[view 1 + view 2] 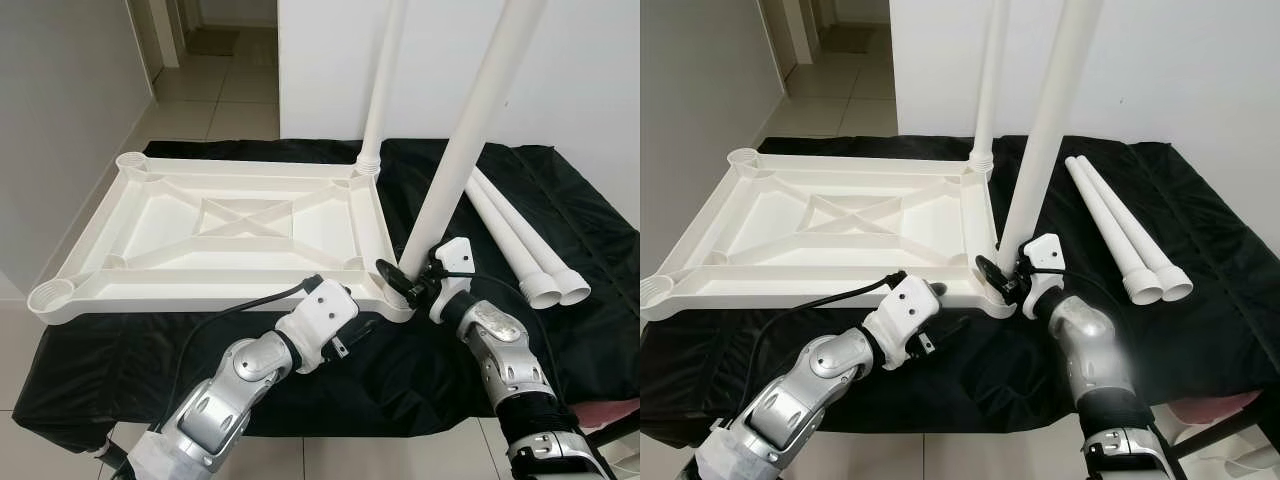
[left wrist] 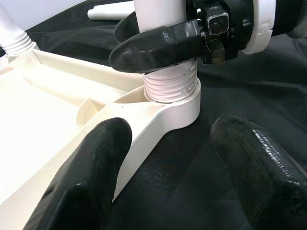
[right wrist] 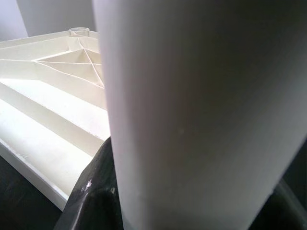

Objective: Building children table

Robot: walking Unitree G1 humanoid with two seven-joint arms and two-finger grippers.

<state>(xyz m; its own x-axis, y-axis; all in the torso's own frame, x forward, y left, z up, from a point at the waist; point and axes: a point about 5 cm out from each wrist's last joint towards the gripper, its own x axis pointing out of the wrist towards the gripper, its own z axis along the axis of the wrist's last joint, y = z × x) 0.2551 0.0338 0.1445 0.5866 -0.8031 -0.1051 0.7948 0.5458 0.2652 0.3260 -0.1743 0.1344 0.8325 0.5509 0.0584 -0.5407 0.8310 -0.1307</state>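
The white tabletop [image 1: 215,235] lies upside down on the black cloth [image 1: 560,215], ribs up, with a round socket at each of its four corners. Two sockets on its right-hand edge carry legs: one leg [image 1: 383,85] stands upright in the far right corner, and a second leg [image 1: 470,130] rises from the near right corner, leaning slightly off vertical toward the right. Two loose legs [image 1: 520,245] lie side by side near the cloth's right edge, threaded ends toward the robot — four legs in all, two fitted, two waiting. The two left-hand sockets are empty.

The right gripper [image 1: 405,277] is pinched around the near leg just above its threaded collar, one black finger [image 2: 158,45] wrapped across the front of the shaft. The collar sits in the near right socket [image 2: 180,105] with several thread rings showing above the rim, so by my judgement it is not fully seated. The leg's long axis runs up and to the right from the gripper; screwing it home turns on squaring that axis to the socket.

The left gripper [image 2: 182,172] hovers with fingers spread just short of the same corner, touching nothing — the nearer arm for steadying the tabletop.
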